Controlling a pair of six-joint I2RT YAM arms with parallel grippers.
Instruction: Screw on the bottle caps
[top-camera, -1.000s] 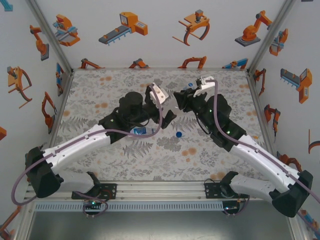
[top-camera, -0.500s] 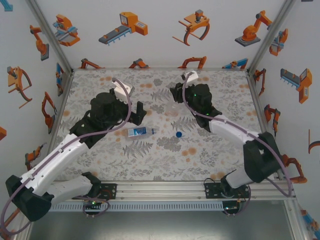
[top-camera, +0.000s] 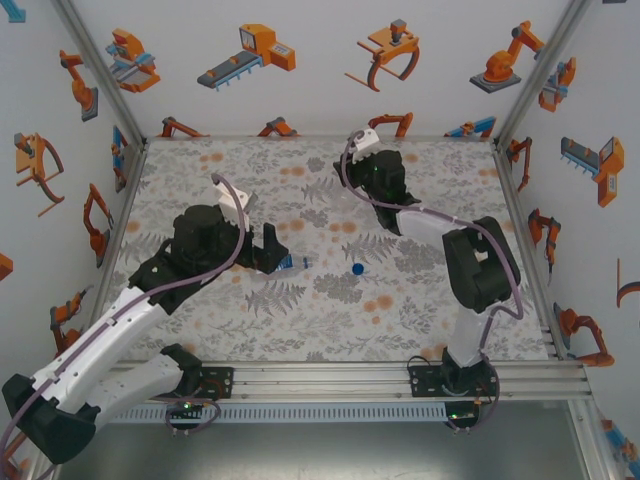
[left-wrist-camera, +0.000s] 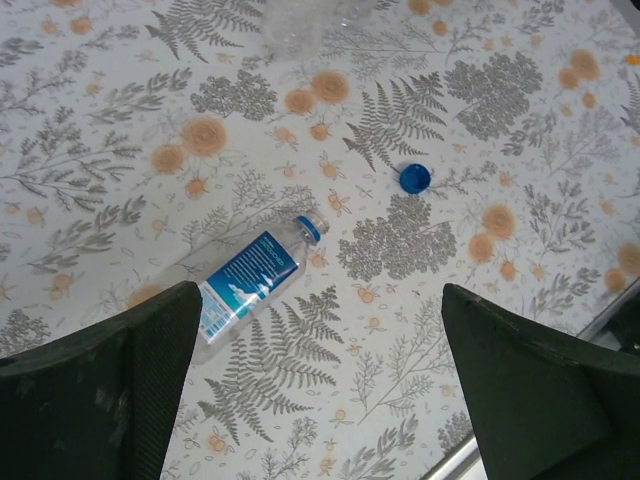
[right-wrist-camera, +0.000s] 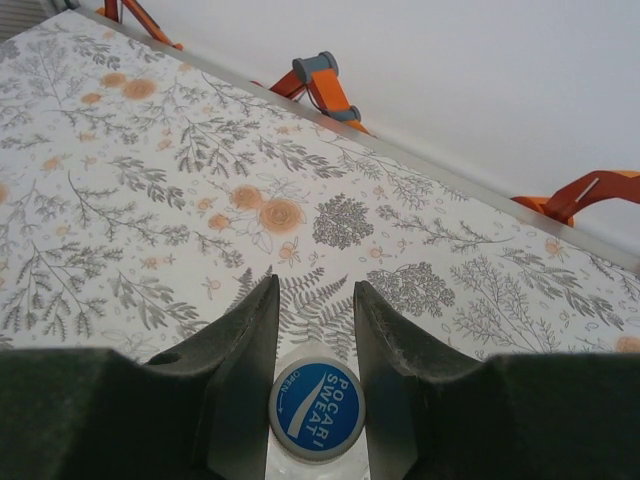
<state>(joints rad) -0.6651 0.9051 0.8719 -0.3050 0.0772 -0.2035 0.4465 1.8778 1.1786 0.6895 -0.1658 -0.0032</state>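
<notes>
The right gripper (right-wrist-camera: 313, 290) fingers pinch the blue Pocari Sweat cap (right-wrist-camera: 317, 410) of a clear bottle (left-wrist-camera: 300, 28), probably to tighten it. The left gripper (left-wrist-camera: 318, 295) hovers, fingers spread, over the labelled bottle (left-wrist-camera: 250, 275) lying on the tabletop (left-wrist-camera: 560, 120), likely lining up a grasp. A loose blue cap (left-wrist-camera: 414, 178) lies nearby.

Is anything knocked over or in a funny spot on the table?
Yes. One labelled bottle lies on its side on the mat, below the open left gripper. A blue cap sits loose by itself, apart from that bottle, which has no cap on.
</notes>
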